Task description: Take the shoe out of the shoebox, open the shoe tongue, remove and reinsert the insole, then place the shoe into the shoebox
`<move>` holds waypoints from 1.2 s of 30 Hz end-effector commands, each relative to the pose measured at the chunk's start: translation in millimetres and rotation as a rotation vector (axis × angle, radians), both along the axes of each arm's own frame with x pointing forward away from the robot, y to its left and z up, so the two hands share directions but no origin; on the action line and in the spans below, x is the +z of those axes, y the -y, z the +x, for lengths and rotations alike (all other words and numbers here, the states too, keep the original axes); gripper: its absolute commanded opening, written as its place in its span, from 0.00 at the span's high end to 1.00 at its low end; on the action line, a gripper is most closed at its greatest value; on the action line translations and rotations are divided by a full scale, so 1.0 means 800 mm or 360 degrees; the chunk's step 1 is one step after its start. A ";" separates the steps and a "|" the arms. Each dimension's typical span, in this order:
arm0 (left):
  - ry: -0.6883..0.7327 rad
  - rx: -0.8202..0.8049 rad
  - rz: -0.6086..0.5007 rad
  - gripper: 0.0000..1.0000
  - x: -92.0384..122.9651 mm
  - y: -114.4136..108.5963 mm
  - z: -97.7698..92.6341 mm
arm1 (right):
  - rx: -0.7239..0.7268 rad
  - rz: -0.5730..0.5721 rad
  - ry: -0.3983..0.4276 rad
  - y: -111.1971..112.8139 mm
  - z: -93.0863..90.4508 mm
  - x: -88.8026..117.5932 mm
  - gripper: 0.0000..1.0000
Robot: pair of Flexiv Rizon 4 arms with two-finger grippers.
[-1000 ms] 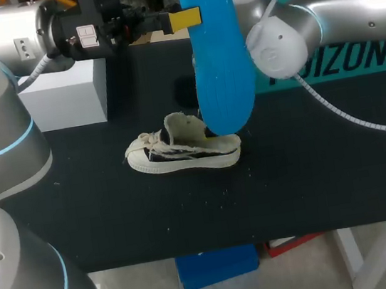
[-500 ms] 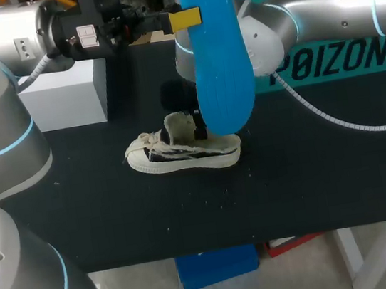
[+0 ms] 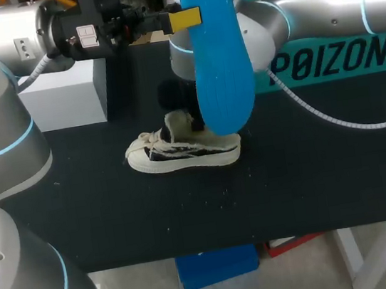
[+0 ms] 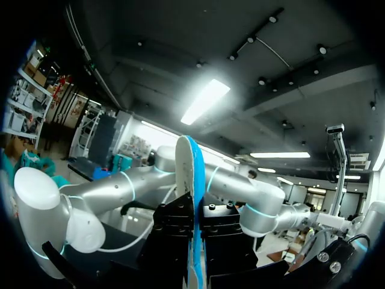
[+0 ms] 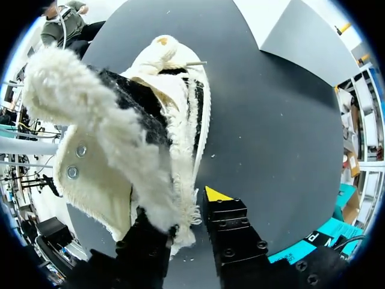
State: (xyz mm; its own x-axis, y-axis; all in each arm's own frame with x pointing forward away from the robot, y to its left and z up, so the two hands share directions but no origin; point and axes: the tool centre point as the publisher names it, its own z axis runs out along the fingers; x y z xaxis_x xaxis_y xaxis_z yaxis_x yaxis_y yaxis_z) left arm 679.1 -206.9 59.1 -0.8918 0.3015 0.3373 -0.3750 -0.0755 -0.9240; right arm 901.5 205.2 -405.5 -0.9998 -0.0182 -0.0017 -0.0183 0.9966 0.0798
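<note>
The blue insole (image 3: 221,61) is clamped upright in the left gripper (image 3: 179,19), held above the shoe's heel end, well clear of the shoe (image 3: 180,153). The shoe lies on its sole on the black table (image 3: 293,188), fleecy opening upward. The teal shoebox (image 3: 332,60) stands behind the shoe, off its heel end. The right gripper (image 5: 180,211) is set down at the shoe's opening, with the fleecy edge (image 5: 171,205) lying in it; whether that edge is being grasped or released cannot be told.
</note>
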 end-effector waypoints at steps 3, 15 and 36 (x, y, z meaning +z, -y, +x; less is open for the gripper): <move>-0.0001 0.0007 0.0003 1.00 0.000 0.003 -0.001 | 0.0000 -0.0009 -0.0004 -0.004 0.003 -0.003 1.00; -0.0001 0.0007 0.0003 1.00 0.000 0.003 -0.001 | 0.0000 -0.0009 -0.0004 -0.004 0.003 -0.003 1.00; -0.0001 0.0007 0.0003 1.00 0.000 0.003 -0.001 | -0.0666 0.0008 -0.0111 0.023 0.021 0.037 1.00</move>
State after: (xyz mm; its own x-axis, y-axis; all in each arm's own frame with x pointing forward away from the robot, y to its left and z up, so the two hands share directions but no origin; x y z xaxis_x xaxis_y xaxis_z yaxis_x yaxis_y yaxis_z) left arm 679.1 -206.9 59.1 -0.8918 0.3015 0.3373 -0.3750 -0.0755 -0.9239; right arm 918.1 194.7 -389.2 -0.9602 0.2739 0.0540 0.2769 0.9591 0.0588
